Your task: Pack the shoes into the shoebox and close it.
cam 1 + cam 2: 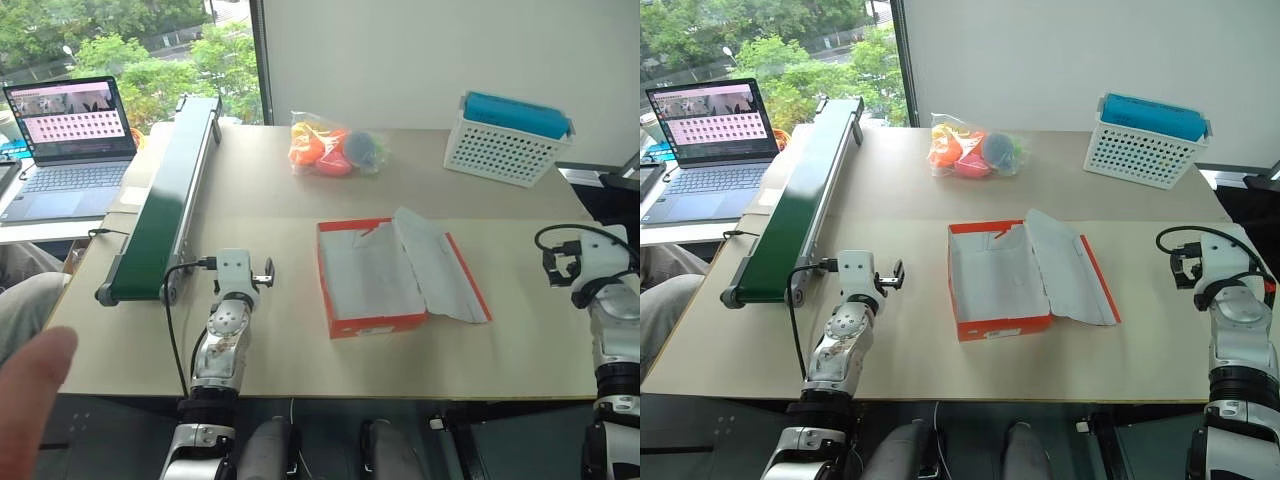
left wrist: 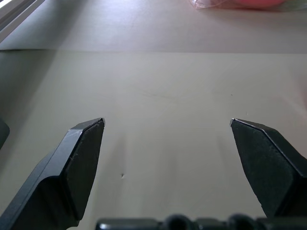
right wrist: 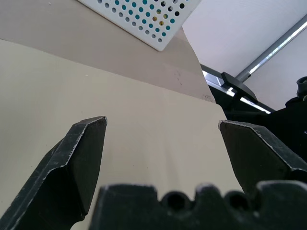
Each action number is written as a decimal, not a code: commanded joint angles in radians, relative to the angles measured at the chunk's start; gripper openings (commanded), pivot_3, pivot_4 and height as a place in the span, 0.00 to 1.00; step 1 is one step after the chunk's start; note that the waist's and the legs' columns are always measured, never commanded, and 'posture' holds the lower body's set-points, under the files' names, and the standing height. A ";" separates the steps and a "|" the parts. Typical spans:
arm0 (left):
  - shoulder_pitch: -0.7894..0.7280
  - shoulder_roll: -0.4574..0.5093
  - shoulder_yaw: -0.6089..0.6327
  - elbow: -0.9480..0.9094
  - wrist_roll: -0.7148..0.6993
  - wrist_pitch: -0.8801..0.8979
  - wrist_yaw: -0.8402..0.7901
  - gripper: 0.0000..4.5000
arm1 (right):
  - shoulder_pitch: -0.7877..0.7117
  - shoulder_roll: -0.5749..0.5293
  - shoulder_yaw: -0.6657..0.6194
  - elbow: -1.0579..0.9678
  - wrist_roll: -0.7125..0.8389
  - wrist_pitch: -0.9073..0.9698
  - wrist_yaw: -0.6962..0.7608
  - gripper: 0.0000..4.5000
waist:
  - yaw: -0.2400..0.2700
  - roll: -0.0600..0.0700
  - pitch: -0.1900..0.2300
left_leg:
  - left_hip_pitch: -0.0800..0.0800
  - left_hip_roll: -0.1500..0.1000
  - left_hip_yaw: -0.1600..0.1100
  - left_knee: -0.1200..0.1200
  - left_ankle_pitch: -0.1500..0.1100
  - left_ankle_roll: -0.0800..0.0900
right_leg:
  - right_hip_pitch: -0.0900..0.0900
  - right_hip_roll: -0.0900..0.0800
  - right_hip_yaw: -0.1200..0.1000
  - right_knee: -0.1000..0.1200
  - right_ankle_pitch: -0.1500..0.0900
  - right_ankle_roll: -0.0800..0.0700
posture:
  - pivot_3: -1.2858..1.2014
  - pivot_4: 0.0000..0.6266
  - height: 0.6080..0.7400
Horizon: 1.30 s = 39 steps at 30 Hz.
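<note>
A: Nearest us, at about seven o'clock, our left tool (image 1: pixel 890 274) sits low over the bare surface (image 1: pixel 910 190), fingers (image 2: pixel 79 158) spread wide with nothing between them.

B: And our right tool (image 3: pixel 163 158) is out at four o'clock near the surface's edge, fingers equally far apart and empty. Both forearms reach forward with the tools held about level.

A: The box (image 1: pixel 1000 325) lies between them, a little past centre, toward our right side. It's open, with white tissue (image 1: pixel 995 280) lining the tray and the lid (image 1: pixel 1075 275) folded out flat to three o'clock.

B: Thin cardboard, we'd judge: light, fairly stiff along the walls, floppy at the hinge. We'd take the lid by its free long edge to swing it over, and steady the tray's near wall so it doesn't slide.

A: The tissue is soft and may bunch up under anything we push in.

B: We can't make out the shoes on the surface, so there's nothing to pack yet.

A: Further off, the green conveyor (image 1: pixel 800 190) runs toward eleven o'clock, the bagged toys (image 1: pixel 975 150) sit at twelve, and the white basket (image 1: pixel 1145 145) at one.
</note>
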 commanded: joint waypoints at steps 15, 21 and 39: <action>-0.040 0.188 0.100 -0.234 -0.011 -0.102 -0.036 1.00 | -0.073 0.226 0.188 -0.930 0.372 0.630 0.214 0.98 | -0.012 0.003 -0.003 | 0.000 0.001 -0.002 -0.003 0.000 -0.001 | -0.002 0.002 -0.002 0.002 0.001 -0.001 | 0.52 0.24 0.69; -0.014 0.258 0.256 -0.223 -0.094 0.036 -0.021 1.00 | -0.094 0.184 0.362 -1.054 0.514 0.719 0.475 0.98 | -0.003 0.002 -0.003 | -0.001 0.001 -0.003 -0.001 0.000 0.000 | -0.001 0.001 -0.003 0.000 0.001 -0.001 | 0.52 0.24 0.69; -0.095 0.540 0.335 -0.151 -0.207 0.412 -0.200 1.00 | -0.047 0.258 0.485 -0.952 0.384 0.651 0.479 0.98 | -0.002 -0.004 -0.004 | -0.001 0.001 -0.003 -0.003 0.005 -0.013 | -0.003 0.001 -0.004 0.001 0.001 -0.001 | 0.52 0.24 0.69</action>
